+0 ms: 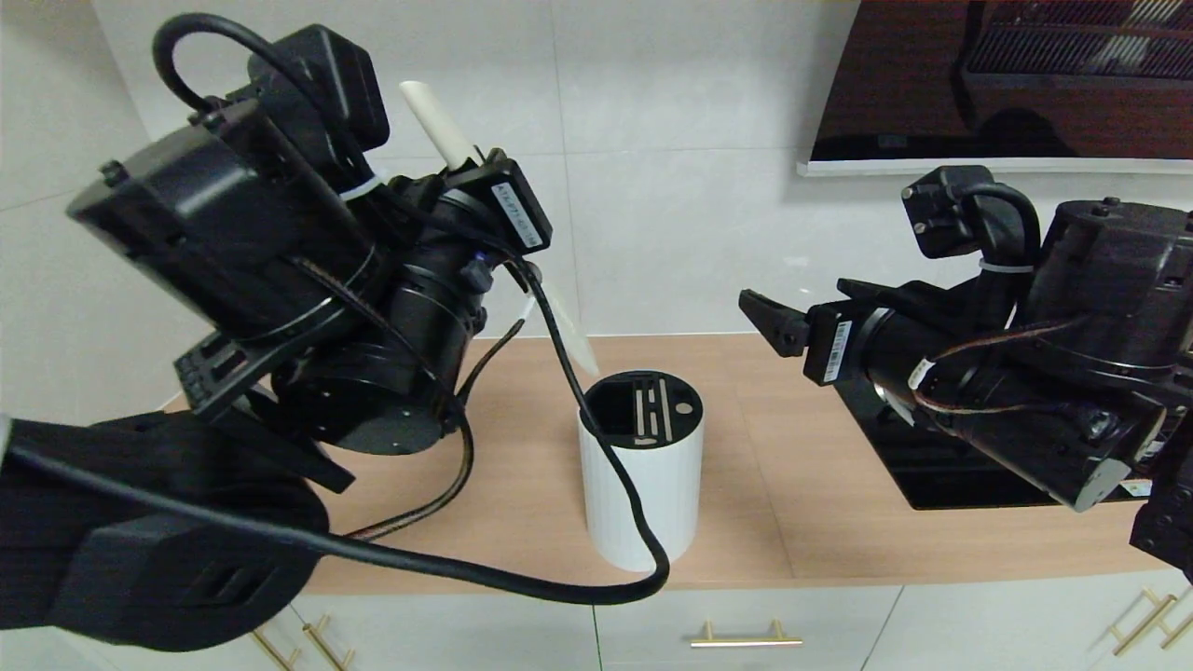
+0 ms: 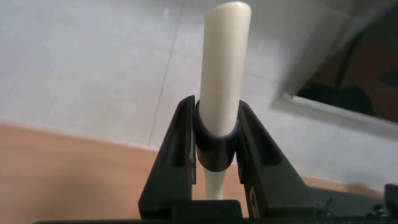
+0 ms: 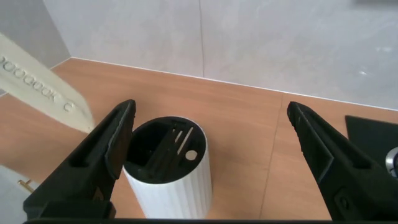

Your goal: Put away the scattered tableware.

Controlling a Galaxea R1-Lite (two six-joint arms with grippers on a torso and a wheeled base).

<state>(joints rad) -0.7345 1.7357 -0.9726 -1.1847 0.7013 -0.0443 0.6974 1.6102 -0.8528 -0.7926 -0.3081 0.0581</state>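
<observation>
Since the left gripper (image 2: 216, 107) has its jaws pinched on the handle of the cream utensil (image 2: 224, 56), handle end up and perforated blade end down, the step in hand looks like dropping it into the white holder (image 1: 643, 475) on the wooden counter (image 1: 792, 485). The blade tip hangs tilted near the holder's rim on the robot's left (not inside any slot yet). To do it well: bring the utensil nearer upright, line the tip over the big opening rather than the narrow slits, lower, then release; a slanted entry could tip the holder. Left arm is raised high, wrist bent, fingers aimed at the wall. Right gripper (image 3: 211, 111) hangs above and right of the holder, jaws wide and empty, arm roughly level over the black cooktop (image 1: 923, 466).
</observation>
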